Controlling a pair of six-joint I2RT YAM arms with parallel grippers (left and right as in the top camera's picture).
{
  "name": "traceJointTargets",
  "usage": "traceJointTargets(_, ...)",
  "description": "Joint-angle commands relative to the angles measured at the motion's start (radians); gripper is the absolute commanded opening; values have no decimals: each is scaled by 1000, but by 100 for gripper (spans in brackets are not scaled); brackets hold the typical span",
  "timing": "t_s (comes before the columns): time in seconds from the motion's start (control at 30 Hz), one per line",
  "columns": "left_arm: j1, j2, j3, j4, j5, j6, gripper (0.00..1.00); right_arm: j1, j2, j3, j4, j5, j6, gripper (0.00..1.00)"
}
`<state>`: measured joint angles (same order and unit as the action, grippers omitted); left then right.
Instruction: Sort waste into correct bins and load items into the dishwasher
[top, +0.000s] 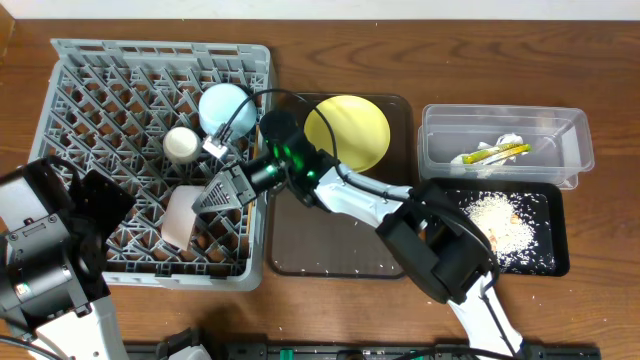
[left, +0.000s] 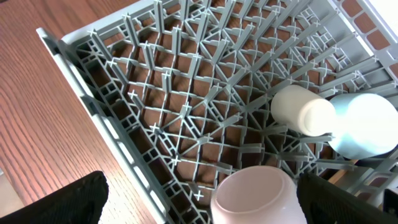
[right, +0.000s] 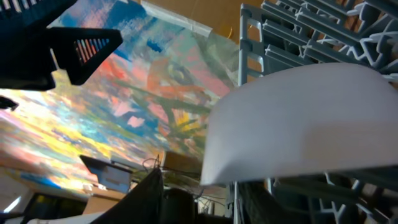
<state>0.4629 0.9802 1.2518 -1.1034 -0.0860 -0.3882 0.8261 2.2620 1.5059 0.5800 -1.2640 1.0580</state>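
Right pincer (top: 213, 196) stands partly open beside the pale pink bowl (top: 180, 218) in the grey rack (top: 100, 80), gripping nothing; my left pincer (left: 205, 200) gapes wide, empty.

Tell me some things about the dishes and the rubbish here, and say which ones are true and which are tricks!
1. The yellow plate is standing in the rack. False: it lies on the brown tray beside the rack.
2. The blue bowl is in the rack. True.
3. The snack wrapper is inside the clear tub. True.
4. The rice is piled up in the clear tub. False: it is spread in the black tray.
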Motion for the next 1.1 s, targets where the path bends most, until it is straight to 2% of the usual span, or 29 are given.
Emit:
traceJointTargets(0.0,3,-1,12,-4,-16,13,98,-25,1,3,2,-60,2,40)
traceJointTargets(0.37,3,-1,12,-4,-16,13,98,-111,-9,3,8,-102,27,47)
traceJointTargets(0.63,3,-1,12,-4,-16,13,98,-234,-106,18,5,-44,69,37)
traceJointTargets(0.77,3,-1,12,-4,-16,13,98,-309,-146,18,-50,26,88,36)
traceJointTargets(0.9,3,-1,12,-4,-16,13,98,-387,-196,18,-251,223,-23,36)
traceJointTargets(1.07,3,-1,12,-4,-16,13,98,-442,-298,18,-649,658,-386,42)
